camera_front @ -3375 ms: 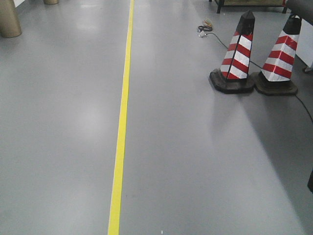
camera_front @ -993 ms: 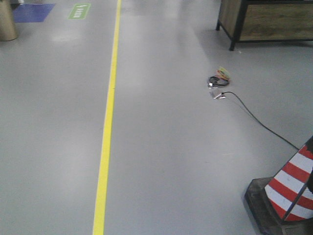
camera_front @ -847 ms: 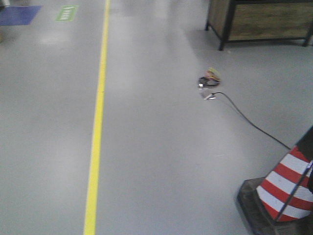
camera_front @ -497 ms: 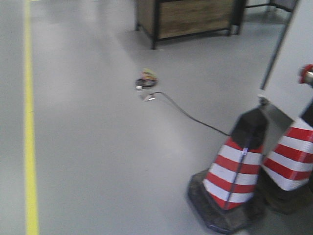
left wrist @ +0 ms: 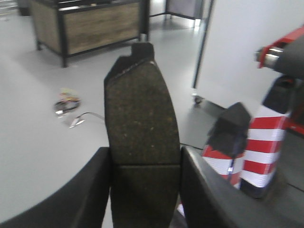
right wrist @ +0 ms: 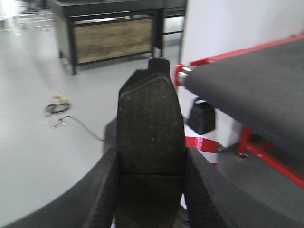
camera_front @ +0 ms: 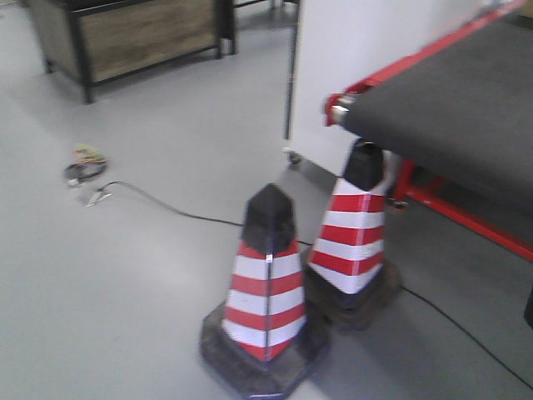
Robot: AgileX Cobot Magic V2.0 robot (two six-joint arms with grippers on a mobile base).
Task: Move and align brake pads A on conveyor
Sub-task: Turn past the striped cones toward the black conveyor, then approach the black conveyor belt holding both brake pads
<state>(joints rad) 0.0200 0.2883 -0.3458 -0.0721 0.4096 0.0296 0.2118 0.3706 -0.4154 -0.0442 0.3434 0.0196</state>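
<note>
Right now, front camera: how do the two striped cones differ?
The near cone stands on open floor, tip clear; the far cone sits behind it, tip just under the conveyor end. The near cone hides part of the far cone's base. Both: upright, red-white stripes, black tip and base.

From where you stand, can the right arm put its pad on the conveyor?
Probably not yet: the conveyor lies ahead to the right, with two cones standing before its end.

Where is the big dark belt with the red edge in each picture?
Front view: the conveyor is upper right.
Left wrist view: only its end, at the right edge.
Right wrist view: it fills the right side.
Shared landmark: the wooden cabinet, upper left everywhere.
</note>
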